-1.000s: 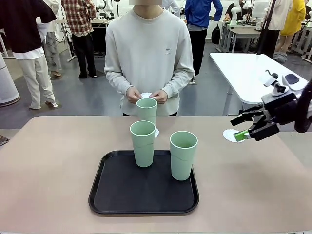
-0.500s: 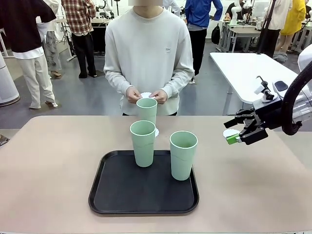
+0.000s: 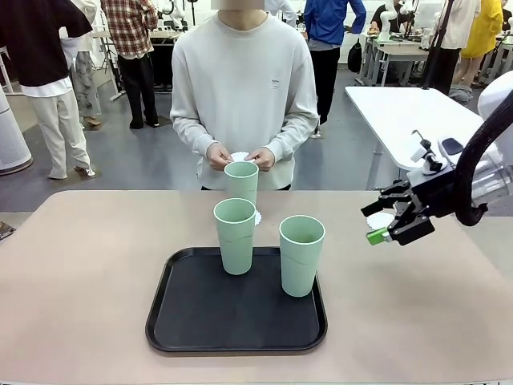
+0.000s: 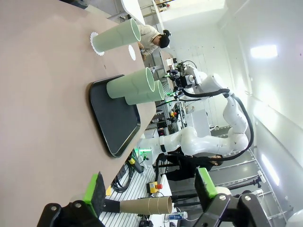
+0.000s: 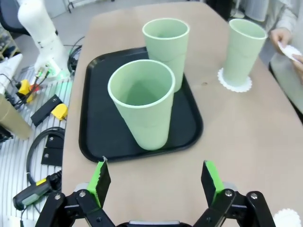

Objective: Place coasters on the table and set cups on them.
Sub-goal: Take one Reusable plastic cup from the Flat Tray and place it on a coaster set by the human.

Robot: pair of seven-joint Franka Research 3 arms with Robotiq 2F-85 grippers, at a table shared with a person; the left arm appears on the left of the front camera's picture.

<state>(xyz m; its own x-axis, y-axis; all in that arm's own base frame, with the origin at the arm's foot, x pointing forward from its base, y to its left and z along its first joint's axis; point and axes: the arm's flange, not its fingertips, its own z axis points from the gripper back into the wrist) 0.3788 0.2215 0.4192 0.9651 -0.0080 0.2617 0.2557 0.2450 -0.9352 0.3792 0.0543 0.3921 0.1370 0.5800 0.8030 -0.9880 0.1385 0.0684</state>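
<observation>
From where I stand, the job looks about a third done. One cup [image 3: 240,181] stands on a coaster [image 5: 235,88] on the tabletop [image 3: 80,281], just beyond the black tray [image 3: 208,317], on the person's side. A second cup [image 3: 234,235] and a third cup [image 3: 301,254] stand on the tray, neither on a coaster yet.

A second coaster [image 5: 287,218] lies bare on the tabletop, off to the tray's right. The right gripper [image 3: 373,224] hovers well above the table, off to the side of that coaster, fingers spread wide and holding nothing. The left gripper [image 4: 150,183] is also spread and empty, well apart from the tray.

The person's hands [image 3: 261,157] hold what looks like the last coaster [image 3: 240,156]. I'd say that one has yet to be laid down, and both tray cups need moving onto coasters.
</observation>
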